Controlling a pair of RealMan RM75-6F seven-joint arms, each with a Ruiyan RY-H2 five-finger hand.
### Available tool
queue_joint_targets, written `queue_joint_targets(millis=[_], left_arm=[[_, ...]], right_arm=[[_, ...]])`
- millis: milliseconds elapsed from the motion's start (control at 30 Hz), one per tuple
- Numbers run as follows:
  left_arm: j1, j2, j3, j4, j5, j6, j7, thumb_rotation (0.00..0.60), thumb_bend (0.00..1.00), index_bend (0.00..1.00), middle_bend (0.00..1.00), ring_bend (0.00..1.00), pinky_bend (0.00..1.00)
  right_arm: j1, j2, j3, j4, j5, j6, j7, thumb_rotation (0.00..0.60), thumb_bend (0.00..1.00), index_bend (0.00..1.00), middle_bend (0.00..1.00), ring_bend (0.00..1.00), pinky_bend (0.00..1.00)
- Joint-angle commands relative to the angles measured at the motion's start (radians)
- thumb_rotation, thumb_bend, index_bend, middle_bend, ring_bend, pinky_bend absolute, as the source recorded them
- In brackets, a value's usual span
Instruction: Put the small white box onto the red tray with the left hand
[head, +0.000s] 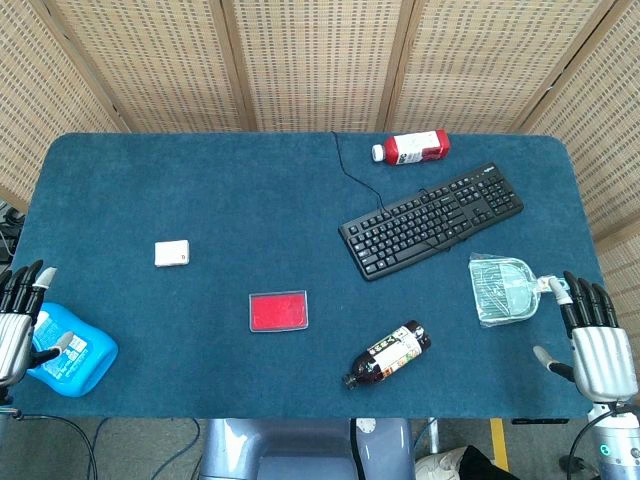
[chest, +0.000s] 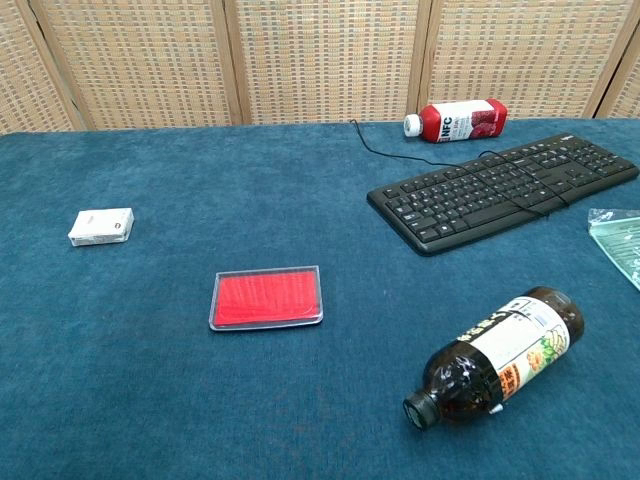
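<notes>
Nothing of the job is done yet, as far as I can judge: the small white rectangular box (head: 172, 253) lies flat on the blue felt table (head: 250, 190), well apart from the shallow red tray with its clear rim (head: 278, 311), which sits nearer my front edge and to the right of the box and has nothing on it. My left hand (head: 20, 320) hangs off the table's left edge beside a blue plastic container (head: 72, 353), fingers apart and extended, holding nothing; it shows only in the head view. My right hand (head: 595, 345) hangs above the near right corner, likewise spread and empty, near a clear plastic scoop (head: 503, 290). Everything is still ahead of me: reach to the box, grasp it, carry it over and set it on the tray.
</notes>
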Motion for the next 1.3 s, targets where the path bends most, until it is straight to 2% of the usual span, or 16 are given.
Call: queue_joint_targets(millis=[33, 667, 933, 1133, 1300], left_arm=[[0.000, 0.000, 0.002, -0.002, 0.001, -0.002, 0.002, 0.600, 0.22, 0.00, 0.00, 0.00, 0.00], [-0.007, -0.005, 0.003, -0.018, -0.008, -0.021, 0.018, 0.600, 0.23, 0.00, 0.00, 0.00, 0.00], [-0.027, -0.011, -0.016, -0.031, -0.042, -0.056, 0.058, 0.600, 0.24, 0.00, 0.00, 0.00, 0.00], [-0.105, 0.007, -0.075, -0.046, -0.128, -0.180, 0.085, 0.600, 0.25, 0.00, 0.00, 0.00, 0.00], [-0.210, 0.007, -0.144, -0.023, -0.213, -0.323, 0.103, 0.600, 0.26, 0.07, 0.00, 0.00, 0.00]], right_arm=[[0.000, 0.000, 0.001, -0.001, 0.003, -0.001, 0.000, 0.600, 0.00, 0.06, 0.00, 0.00, 0.06], [0.002, 0.006, -0.003, -0.019, 0.016, -0.023, -0.005, 0.600, 0.00, 0.07, 0.00, 0.00, 0.06], [0.010, 0.012, -0.006, -0.022, 0.043, -0.066, -0.008, 0.600, 0.00, 0.08, 0.00, 0.00, 0.06], [0.013, 0.012, -0.010, -0.026, 0.042, -0.075, -0.011, 0.600, 0.00, 0.08, 0.00, 0.00, 0.06], [0.016, 0.013, -0.008, -0.025, 0.048, -0.081, -0.006, 0.600, 0.00, 0.08, 0.00, 0.00, 0.06]])
